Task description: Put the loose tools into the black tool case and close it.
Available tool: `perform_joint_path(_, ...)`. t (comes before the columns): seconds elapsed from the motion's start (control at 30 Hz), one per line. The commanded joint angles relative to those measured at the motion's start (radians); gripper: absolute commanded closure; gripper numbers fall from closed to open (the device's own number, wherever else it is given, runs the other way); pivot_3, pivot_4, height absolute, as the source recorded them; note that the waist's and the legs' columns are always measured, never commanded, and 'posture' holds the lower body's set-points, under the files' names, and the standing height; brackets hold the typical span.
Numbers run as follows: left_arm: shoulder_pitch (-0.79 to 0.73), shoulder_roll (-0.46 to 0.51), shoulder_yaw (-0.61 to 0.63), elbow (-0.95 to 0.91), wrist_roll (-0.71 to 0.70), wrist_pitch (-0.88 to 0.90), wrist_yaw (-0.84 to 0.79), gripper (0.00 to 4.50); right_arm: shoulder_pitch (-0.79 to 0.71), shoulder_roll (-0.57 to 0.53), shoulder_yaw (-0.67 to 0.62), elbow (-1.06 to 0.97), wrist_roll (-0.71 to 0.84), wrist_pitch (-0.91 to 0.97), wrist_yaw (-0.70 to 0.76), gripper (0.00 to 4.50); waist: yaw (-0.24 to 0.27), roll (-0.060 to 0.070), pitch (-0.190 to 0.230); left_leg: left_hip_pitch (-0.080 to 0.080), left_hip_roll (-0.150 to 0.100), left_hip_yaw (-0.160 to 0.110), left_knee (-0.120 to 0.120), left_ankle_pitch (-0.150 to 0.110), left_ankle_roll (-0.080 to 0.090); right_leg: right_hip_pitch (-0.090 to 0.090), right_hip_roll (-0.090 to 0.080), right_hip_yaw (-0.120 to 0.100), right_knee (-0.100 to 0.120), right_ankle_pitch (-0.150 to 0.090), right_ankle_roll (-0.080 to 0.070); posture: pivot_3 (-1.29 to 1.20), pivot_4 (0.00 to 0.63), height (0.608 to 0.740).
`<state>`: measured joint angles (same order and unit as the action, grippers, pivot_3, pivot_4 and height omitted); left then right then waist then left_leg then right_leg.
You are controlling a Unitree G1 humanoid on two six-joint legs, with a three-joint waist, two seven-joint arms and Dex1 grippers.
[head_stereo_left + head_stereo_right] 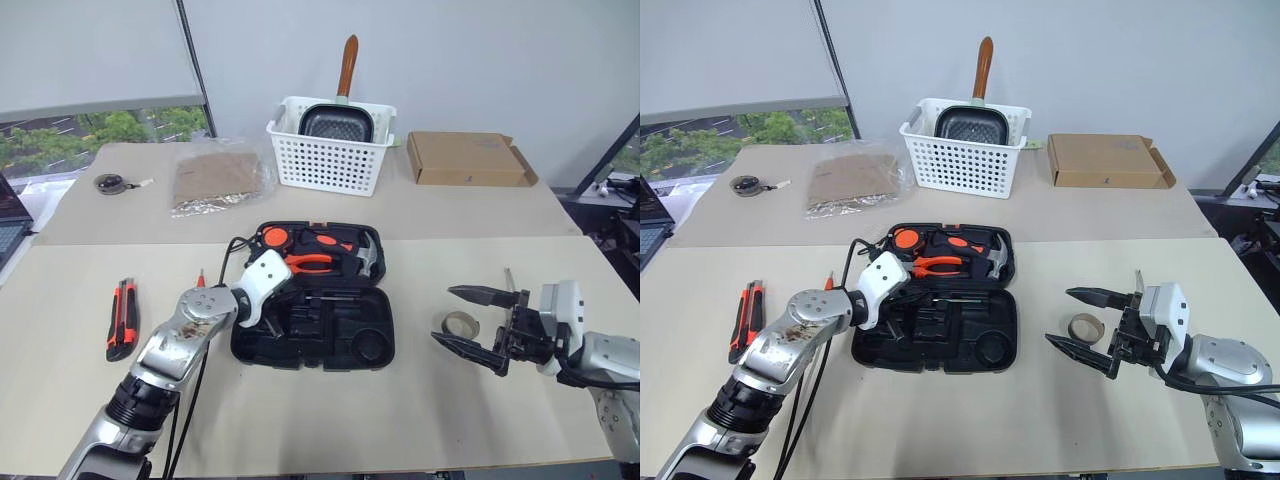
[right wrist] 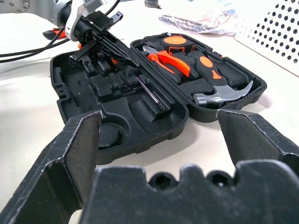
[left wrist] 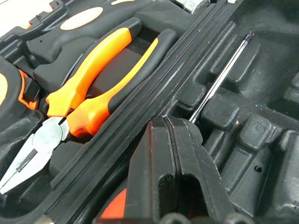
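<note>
Black plastic, the tool case (image 1: 315,320) lies open near the middle of the counter (image 1: 330,420), with orange-handled pliers (image 3: 88,79) and a hammer (image 2: 222,95) in its far half. The left gripper (image 2: 93,39) reaches into the near half, its fingers (image 3: 173,163) pinched shut and empty over a screwdriver (image 3: 219,77) whose steel shaft lies across the moulded slots. The right gripper (image 1: 478,325) hovers to the right of the case, fingers spread wide and empty. A small tape ring (image 1: 460,323) lies just beside it. An orange-and-black utility knife (image 1: 122,318) lies left of the case.
</note>
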<state>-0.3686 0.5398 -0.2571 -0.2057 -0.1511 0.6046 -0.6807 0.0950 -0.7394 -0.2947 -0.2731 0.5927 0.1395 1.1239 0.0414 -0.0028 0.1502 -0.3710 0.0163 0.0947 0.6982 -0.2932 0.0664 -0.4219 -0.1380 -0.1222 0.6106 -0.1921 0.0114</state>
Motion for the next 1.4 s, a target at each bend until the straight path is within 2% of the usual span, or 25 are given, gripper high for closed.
perform_joint_path(0.03,0.042,-0.029,0.039,0.038,-0.034,-0.020,-0.008,4.45,0.001,-0.013,-0.040,-0.030,0.012,-0.012,-0.001,0.00,0.000,0.000,0.000,0.000,0.000,0.000,0.000,0.000,0.000,0.000,0.000,0.000,0.000,0.000,0.000,0.00,0.150,0.700)
perform_joint_path(0.33,0.068,-0.061,0.223,-0.014,-0.141,-0.062,0.007,4.45,-0.023,-0.008,-0.020,-0.018,0.011,-0.010,0.005,0.00,-0.003,-0.002,0.001,-0.002,0.000,0.000,0.000,0.000,0.000,-0.002,0.000,0.000,0.000,0.000,0.000,0.00,0.150,0.700)
perform_joint_path(0.57,0.128,-0.118,0.424,-0.128,-0.259,0.003,0.128,4.45,-0.072,-0.003,0.009,0.012,0.016,-0.008,0.030,0.00,-0.002,-0.003,0.002,-0.002,0.000,0.000,0.000,0.000,0.001,-0.002,-0.001,-0.001,-0.001,0.000,0.000,0.00,0.150,0.700)
perform_joint_path(0.73,0.214,-0.131,0.534,-0.222,-0.278,0.066,0.247,4.45,-0.126,0.002,0.031,0.041,0.025,-0.001,0.049,0.00,-0.001,-0.003,0.002,-0.002,0.000,0.000,0.000,0.000,0.000,-0.001,-0.001,-0.001,-0.001,0.000,0.000,0.00,0.150,0.700)
perform_joint_path(0.87,0.292,-0.128,0.562,-0.272,-0.277,0.103,0.294,4.45,-0.172,0.006,0.054,0.062,0.036,0.007,0.062,0.00,-0.002,-0.004,0.002,-0.002,0.000,0.000,0.000,0.000,0.000,-0.001,-0.001,-0.001,-0.001,0.000,0.000,0.00,0.150,0.700)
perform_joint_path(1.0,0.335,-0.179,0.602,-0.330,-0.302,0.161,0.391,4.45,-0.204,0.009,0.077,0.085,0.032,0.003,0.081,0.00,0.002,-0.004,0.003,-0.002,0.000,-0.001,0.000,0.000,0.000,-0.001,-0.001,-0.001,-0.001,0.000,0.000,0.00,0.150,0.700)
perform_joint_path(1.07,0.359,-0.204,0.611,-0.368,-0.293,0.186,0.447,3.95,-0.216,0.012,0.085,0.095,0.029,-0.001,0.089,0.00,0.004,-0.005,0.003,-0.002,0.000,-0.001,0.000,-0.002,-0.003,-0.001,-0.002,-0.001,-0.001,0.000,0.000,0.00,0.150,0.700)
perform_joint_path(1.1,0.370,-0.217,0.611,-0.385,-0.282,0.191,0.472,3.87,-0.221,0.013,0.088,0.099,0.028,-0.003,0.093,0.00,0.004,-0.005,0.003,-0.002,0.000,-0.001,0.000,-0.002,-0.003,-0.001,-0.002,-0.001,-0.001,0.000,0.000,0.00,0.150,0.700)
perform_joint_path(1.37,0.414,-0.271,0.588,-0.430,-0.205,0.216,0.617,1.00,-0.243,0.022,0.100,0.118,0.027,-0.010,0.119,0.00,0.002,-0.005,0.003,-0.002,0.000,-0.001,0.000,-0.002,-0.003,-0.001,-0.001,-0.001,-0.001,0.002,-0.003,0.00,0.150,0.700)
perform_joint_path(1.4,0.419,-0.269,0.581,-0.429,-0.203,0.224,0.617,1.00,-0.245,0.022,0.101,0.119,0.027,-0.009,0.120,0.00,0.002,-0.005,0.003,-0.002,0.000,-0.001,0.000,-0.002,-0.003,-0.001,-0.001,-0.001,-0.001,0.001,-0.002,0.00,0.150,0.700)
